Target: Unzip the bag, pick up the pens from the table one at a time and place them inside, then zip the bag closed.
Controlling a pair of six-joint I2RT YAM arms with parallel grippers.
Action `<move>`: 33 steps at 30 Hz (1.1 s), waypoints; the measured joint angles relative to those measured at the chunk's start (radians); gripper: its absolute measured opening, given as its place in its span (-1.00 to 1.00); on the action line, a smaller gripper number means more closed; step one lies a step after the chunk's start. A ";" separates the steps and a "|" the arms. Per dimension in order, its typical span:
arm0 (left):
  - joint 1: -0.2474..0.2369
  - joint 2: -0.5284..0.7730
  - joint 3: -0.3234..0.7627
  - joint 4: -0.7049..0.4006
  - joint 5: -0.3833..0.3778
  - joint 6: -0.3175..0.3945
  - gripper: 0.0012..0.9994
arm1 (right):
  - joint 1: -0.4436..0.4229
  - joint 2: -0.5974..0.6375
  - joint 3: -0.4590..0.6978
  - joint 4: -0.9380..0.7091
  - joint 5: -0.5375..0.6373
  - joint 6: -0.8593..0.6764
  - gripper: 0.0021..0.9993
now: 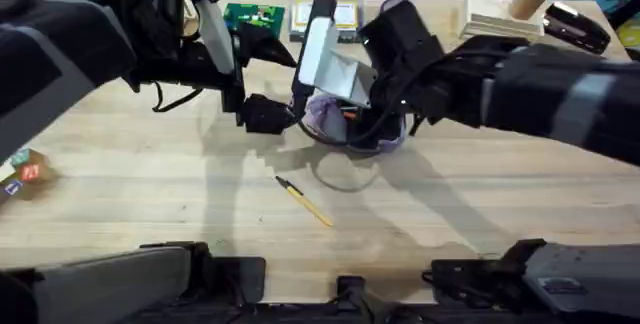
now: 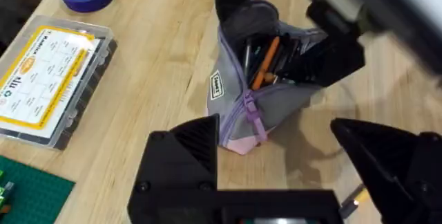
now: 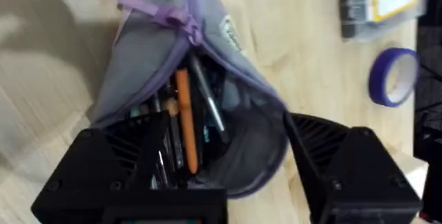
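Overhead: bag (image 1: 345,114) mid-table, unzipped, orange pen (image 2: 264,63) inside. R gripper (image 3: 228,175) fingers apart, moving above its mouth. L gripper (image 2: 276,155) apart beside it. Yellow pen (image 1: 305,202) waits nearer.

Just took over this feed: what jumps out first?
The open bag sits mid-table, an orange pen already inside, with the right gripper open above its mouth and the left gripper open beside its zipper end. A yellow pen lies on the table nearer the arms' bases.
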State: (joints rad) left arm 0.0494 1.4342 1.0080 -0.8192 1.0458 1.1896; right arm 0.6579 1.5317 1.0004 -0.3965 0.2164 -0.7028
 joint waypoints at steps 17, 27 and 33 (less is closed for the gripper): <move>0.009 0.000 0.000 0.026 -0.025 0.000 0.99 | 0.000 -0.408 0.000 -0.175 -0.067 0.425 1.00; 0.111 0.000 0.000 -0.007 -0.048 0.005 0.99 | 0.041 -0.494 0.000 -0.257 -0.274 0.686 1.00; 0.208 0.000 0.000 -0.189 -0.084 0.186 0.99 | 0.168 -0.494 0.000 -0.270 -0.304 0.740 1.00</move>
State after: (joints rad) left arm 0.2578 1.4342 1.0084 -1.0082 0.9613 1.3756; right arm 0.8257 1.0382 1.0004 -0.6666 -0.0874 0.0370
